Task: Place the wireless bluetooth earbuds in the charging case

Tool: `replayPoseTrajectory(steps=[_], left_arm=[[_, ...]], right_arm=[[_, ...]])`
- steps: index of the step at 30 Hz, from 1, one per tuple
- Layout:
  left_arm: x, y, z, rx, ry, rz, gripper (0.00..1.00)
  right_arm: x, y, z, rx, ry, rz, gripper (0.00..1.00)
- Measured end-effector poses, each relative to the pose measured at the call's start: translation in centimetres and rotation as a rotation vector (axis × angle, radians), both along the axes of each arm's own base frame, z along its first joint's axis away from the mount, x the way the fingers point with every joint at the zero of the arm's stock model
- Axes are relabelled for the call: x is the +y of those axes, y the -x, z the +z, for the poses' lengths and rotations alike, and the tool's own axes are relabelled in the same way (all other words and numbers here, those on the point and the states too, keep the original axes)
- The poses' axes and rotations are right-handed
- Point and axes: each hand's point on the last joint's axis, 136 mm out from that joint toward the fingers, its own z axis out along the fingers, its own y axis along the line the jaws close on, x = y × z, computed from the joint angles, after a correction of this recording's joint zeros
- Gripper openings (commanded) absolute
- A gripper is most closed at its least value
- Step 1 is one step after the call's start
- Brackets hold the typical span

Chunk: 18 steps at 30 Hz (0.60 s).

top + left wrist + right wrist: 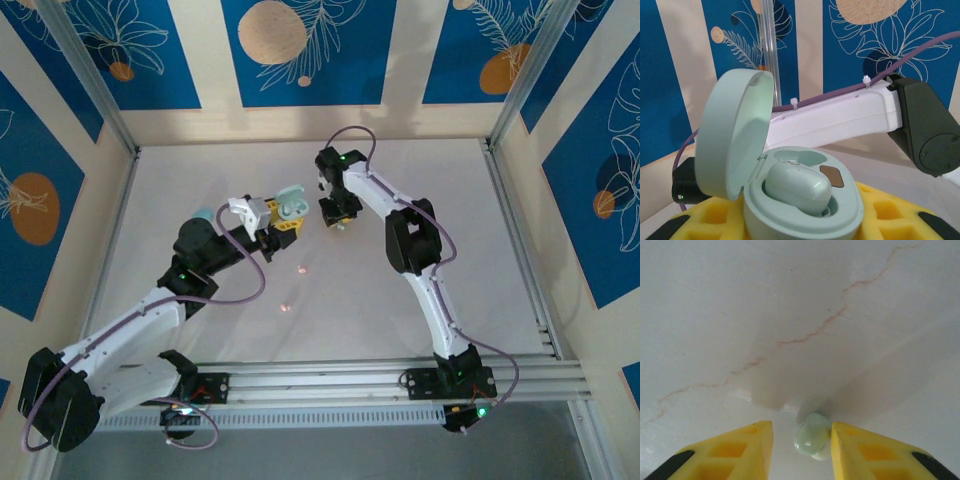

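Mint-green plastic is filling the left wrist view. The charging case (790, 227) is sitting pinched between the yellow fingers of the left tool (800, 232), with its lid (735, 145) standing open at the left. The seated earbud (797, 186), also mint, is lying in a well of the case.

From above, the left tool (278, 224) is holding the case near the middle of the white tabletop (440, 230). The right tool (338, 212) is pointing down just beside it.

In the right wrist view, the right tool (801, 426) is standing spread around the loose earbud (812, 437). This mint earbud is touching the finger at the right of that view and standing apart from the other finger. It appears to be resting on the tabletop.

Two tiny pink pieces (302, 268) (287, 307) are lying nearer the arm bases, apart from both tools.
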Motion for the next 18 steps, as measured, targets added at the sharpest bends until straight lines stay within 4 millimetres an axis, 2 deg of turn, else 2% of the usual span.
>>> replayPoseTrajectory(steps=[3, 18], left_arm=[[0.06, 0.09, 0.15, -0.003, 0.002, 0.0, 0.37], [0.11, 0.11, 0.24, -0.005, 0.004, 0.002, 0.37]], right_arm=[[-0.22, 0.08, -0.71, 0.008, 0.023, 0.002, 0.32], [-0.27, -0.06, -0.76, 0.003, 0.044, 0.012, 0.26]])
